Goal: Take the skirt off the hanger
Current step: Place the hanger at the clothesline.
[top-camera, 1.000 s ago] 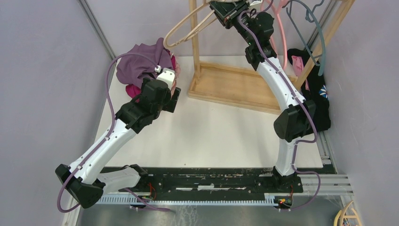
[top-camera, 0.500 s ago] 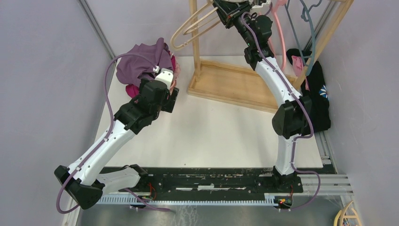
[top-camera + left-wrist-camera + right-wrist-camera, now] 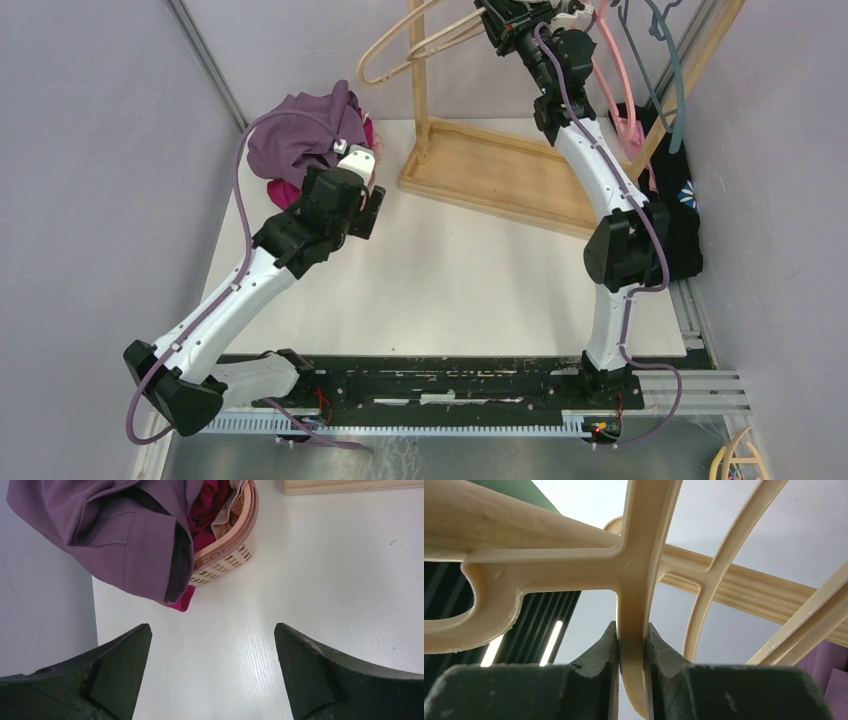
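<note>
The purple skirt (image 3: pixel 295 135) lies heaped over a pink basket at the table's far left; it also shows in the left wrist view (image 3: pixel 115 530), draped over the basket (image 3: pixel 230 555). My left gripper (image 3: pixel 372 205) is open and empty, just right of and in front of the basket, over bare table (image 3: pixel 212 645). My right gripper (image 3: pixel 500 15) is raised high at the wooden rack and is shut on the cream plastic hanger (image 3: pixel 410 55), which is bare. In the right wrist view its fingers (image 3: pixel 631 645) clamp the hanger's centre bar (image 3: pixel 634 570).
A wooden rack with a base tray (image 3: pixel 500 180) stands at the back middle. Pink (image 3: pixel 615 70) and grey-blue (image 3: pixel 675 70) hangers hang on it to the right. Dark clothing (image 3: pixel 675 210) lies heaped at the right edge. Red garments (image 3: pixel 210 505) fill the basket.
My right gripper has moved right with the cream hanger. My left gripper has stayed beside the basket, still open.
</note>
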Action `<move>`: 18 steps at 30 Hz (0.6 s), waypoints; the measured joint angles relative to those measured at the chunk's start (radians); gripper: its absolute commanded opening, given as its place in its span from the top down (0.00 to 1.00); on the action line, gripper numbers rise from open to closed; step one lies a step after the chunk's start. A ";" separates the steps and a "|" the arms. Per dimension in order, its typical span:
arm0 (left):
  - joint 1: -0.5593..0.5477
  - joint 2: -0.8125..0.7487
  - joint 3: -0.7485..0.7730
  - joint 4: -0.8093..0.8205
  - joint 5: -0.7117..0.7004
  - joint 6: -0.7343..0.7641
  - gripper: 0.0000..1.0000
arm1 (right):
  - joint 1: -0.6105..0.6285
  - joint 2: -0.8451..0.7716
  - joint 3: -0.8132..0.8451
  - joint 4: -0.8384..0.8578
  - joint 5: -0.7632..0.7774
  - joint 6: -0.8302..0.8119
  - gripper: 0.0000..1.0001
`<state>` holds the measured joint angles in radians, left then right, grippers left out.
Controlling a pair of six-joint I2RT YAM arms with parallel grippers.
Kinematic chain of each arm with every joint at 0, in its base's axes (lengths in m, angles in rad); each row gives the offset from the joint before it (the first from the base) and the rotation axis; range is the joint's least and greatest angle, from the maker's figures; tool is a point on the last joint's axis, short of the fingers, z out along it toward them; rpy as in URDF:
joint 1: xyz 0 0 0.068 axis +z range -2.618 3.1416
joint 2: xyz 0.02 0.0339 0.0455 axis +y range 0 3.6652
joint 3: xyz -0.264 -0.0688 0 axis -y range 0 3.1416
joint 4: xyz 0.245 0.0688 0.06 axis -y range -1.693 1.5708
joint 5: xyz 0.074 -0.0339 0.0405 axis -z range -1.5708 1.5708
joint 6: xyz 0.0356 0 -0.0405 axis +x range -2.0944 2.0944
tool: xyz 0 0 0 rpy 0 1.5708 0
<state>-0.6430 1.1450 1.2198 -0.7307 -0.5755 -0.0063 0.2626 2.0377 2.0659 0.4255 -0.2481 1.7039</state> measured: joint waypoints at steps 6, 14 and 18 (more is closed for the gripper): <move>0.000 0.005 0.016 -0.001 -0.008 0.000 0.01 | -0.012 0.042 0.069 -0.021 0.013 0.042 0.99; -0.002 0.005 0.019 -0.002 -0.026 -0.001 0.01 | -0.018 0.093 0.142 -0.047 0.053 0.172 0.86; -0.005 0.005 0.019 -0.004 -0.029 -0.001 0.01 | -0.038 0.105 0.150 -0.047 0.070 0.196 0.76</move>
<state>-0.6479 1.1503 1.2392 -0.7345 -0.6041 -0.0074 0.2245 2.1429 2.2154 0.3782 -0.1780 1.8996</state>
